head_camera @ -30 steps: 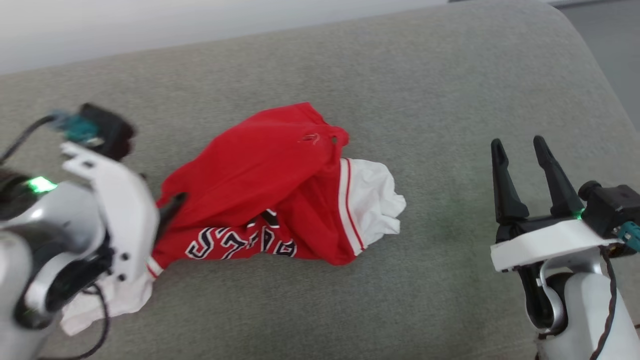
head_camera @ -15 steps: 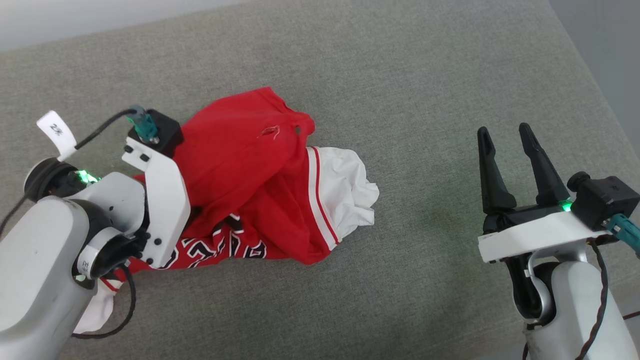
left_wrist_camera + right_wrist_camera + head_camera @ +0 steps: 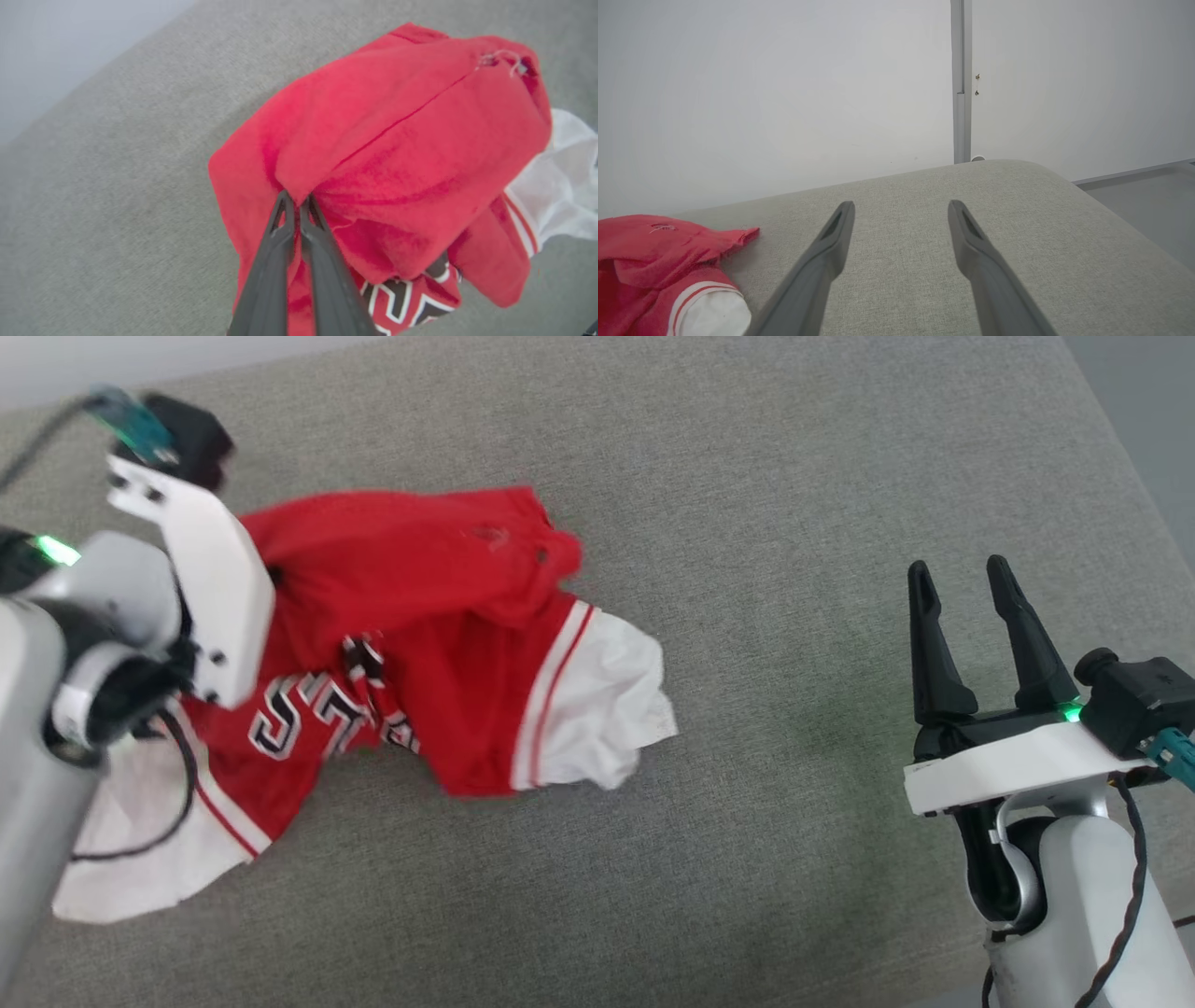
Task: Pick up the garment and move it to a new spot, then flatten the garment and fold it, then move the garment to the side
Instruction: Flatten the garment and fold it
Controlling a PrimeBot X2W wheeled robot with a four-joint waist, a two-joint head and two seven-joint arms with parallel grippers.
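Since half a second ago the left gripper (image 3: 295,200) has clamped shut and moved down toward the far left of the red jersey T-shirt (image 3: 420,616) with white short sleeves. The bunched heap has stretched out, and more of its black, white-outlined lettering (image 3: 299,719) now shows. Right arm: no change.

Nearest the robot, well to the right of the shirt and clear of it: right gripper (image 3: 962,577). Its two long dark fingers point away, spread wide, with nothing between them. Right wrist view agrees: the gripper (image 3: 901,207) is parted over bare cloth, with the shirt (image 3: 654,252) at lower left.

Near left of the shirt: a pale forearm and a white wrist bracket (image 3: 210,579) overlap its left part, blurred. Left wrist view: fingertips pressed together, pinching a red fold of the shirt (image 3: 397,140), and the fabric bulges out beyond the pinch. Cannot tell how much of the shirt is off the surface.

The shirt sits crumpled on a grey woven upholstered surface (image 3: 794,457). One white sleeve (image 3: 597,709) with red-and-white stripe trim trails to its right. The other white sleeve (image 3: 140,840) lies at its near left, partly behind the arm.

Beyond the shirt: the surface's rounded far edge, then a plain white wall (image 3: 784,93) with a grey vertical post (image 3: 961,93).
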